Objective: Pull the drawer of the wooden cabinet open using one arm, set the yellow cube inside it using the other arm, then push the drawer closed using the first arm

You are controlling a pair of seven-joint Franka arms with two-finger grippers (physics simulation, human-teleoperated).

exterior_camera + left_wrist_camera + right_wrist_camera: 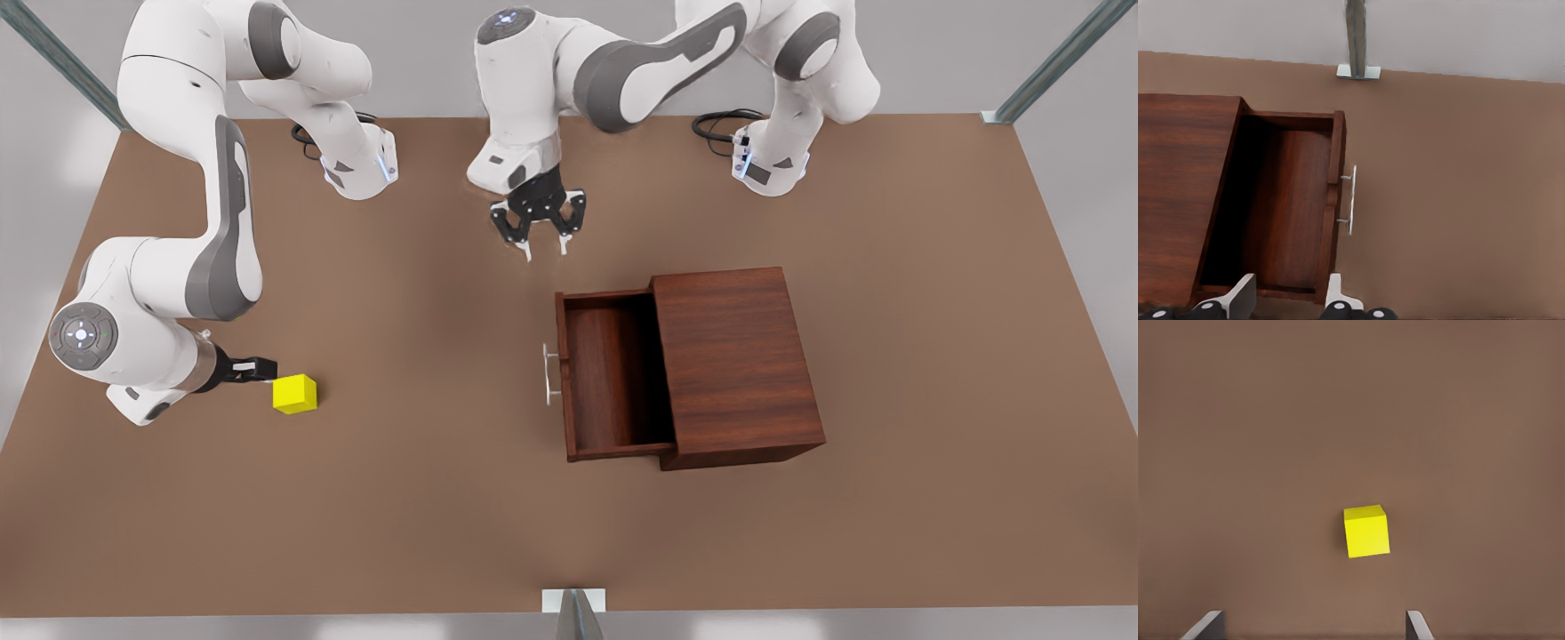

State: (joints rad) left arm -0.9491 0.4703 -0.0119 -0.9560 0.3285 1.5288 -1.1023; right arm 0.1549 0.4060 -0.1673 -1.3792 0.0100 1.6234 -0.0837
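Drawer point(613, 378) stands pulled well out of the cabinet point(738, 364), its tray bare, handle point(551, 373) facing the front view's left. Yellow cube point(295, 394) sits on the desk point(444, 498), well apart from the cabinet.

Left hand point(540, 233) hovers beside the open drawer's far corner, fingers apart, holding nothing; this arm waits. Right hand point(258, 368) is just beside the cube, fingers point(1205, 627) spread wide, cube point(1367, 531) ahead of them and not yet between them.

Risks, as judged:
- Cube sits off the centre line between the fingers in the right wrist view; closing from here could nudge it or pinch a corner, so it twists or slips.
- Carrying the cube across could cross the left arm's reach; a brush is possible.
- A low approach may clip the drawer's front wall or handle.

Hard to see: the right fingertips are cut off at the frame edge, and the drawer's back part lies in shadow under the cabinet top.
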